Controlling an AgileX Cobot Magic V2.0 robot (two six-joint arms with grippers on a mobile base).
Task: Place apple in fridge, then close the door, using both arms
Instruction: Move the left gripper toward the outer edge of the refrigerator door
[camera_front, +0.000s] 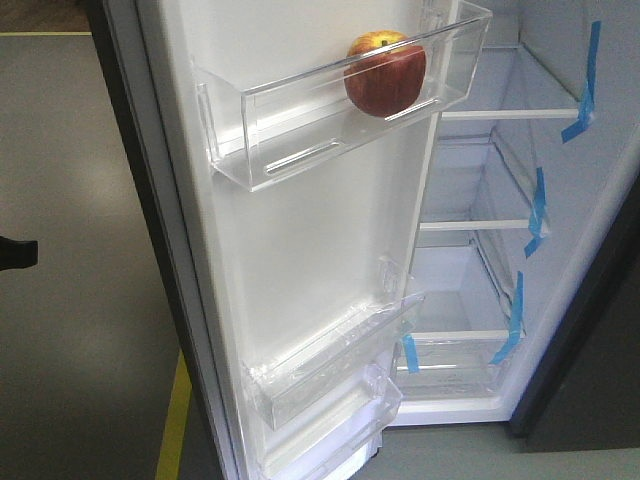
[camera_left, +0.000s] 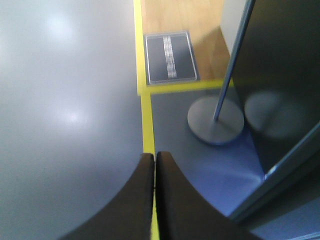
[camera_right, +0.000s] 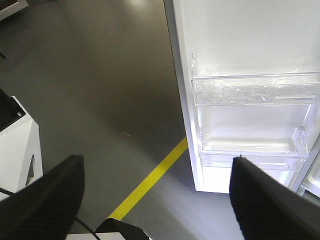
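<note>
Small round red apple (camera_front: 385, 72) sits in the top clear plastic bin (camera_front: 300, 140) on the tall door (camera_front: 310, 260), at the bin's right end, behind its front wall. Stem end w/ yellow patch points up, tipped slightly left. Apple's near-round, so no real long axis. Door stands wide open, white lining facing the front cam, long axis vertical. More clear lower bins (camera_front: 330, 365) sit near its foot. Dark grey fridge (camera_front: 460, 290) is behind the door: white inside, glass shelves (camera_front: 500, 113) w/ blue tape strips (camera_front: 536, 212) along the right wall.

Left gripper (camera_left: 154, 160): black fingers pressed together, holding nothing, over grey floor above a yellow floor line (camera_left: 146, 115). Round grey stand base (camera_left: 216, 120) is off to the right.

Right gripper (camera_right: 158, 159): fingers spread wide, nothing btwn them, facing the door's lower part from well back, w/ the lower bins in view on that cam too.
</note>
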